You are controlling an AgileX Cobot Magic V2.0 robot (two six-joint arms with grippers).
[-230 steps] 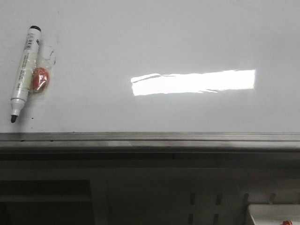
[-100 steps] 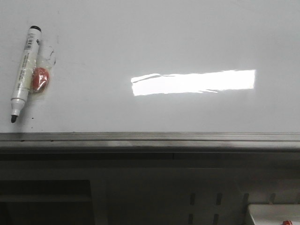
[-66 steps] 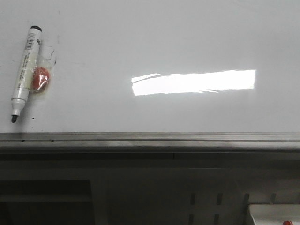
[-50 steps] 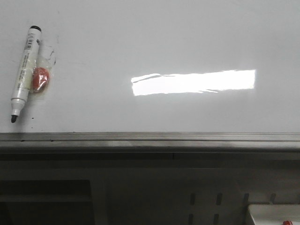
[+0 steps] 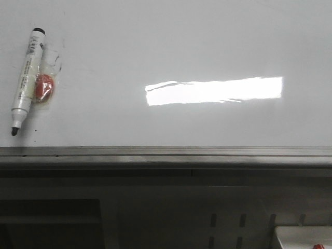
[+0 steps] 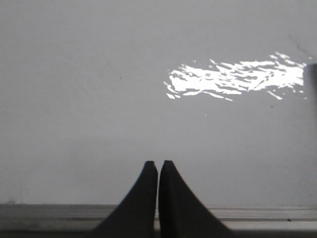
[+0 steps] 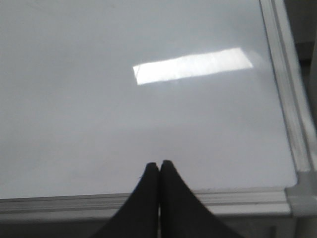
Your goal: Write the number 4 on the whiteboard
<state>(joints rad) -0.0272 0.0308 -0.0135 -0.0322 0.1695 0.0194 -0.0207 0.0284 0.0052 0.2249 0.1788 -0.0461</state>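
The whiteboard (image 5: pixel 181 46) stands upright, glossy white with a grey metal frame along its lower edge and a bright rectangular glare. No number 4 shows on it; only faint small smudges. A white marker (image 5: pixel 26 78) with a black tip and black cap end sits uncapped at the board's left, tip down. My left gripper (image 6: pixel 158 163) is shut and empty in front of the board's lower edge (image 6: pixel 49 210). My right gripper (image 7: pixel 159 163) is shut and empty in front of the lower edge by the board's right corner (image 7: pixel 297 196). Neither gripper shows in the front view.
A small orange-red object in clear wrap (image 5: pixel 44 87) lies against the marker's right side. Below the board's frame (image 5: pixel 166 153) are dark shelving and a white tray corner (image 5: pixel 303 236) at the lower right.
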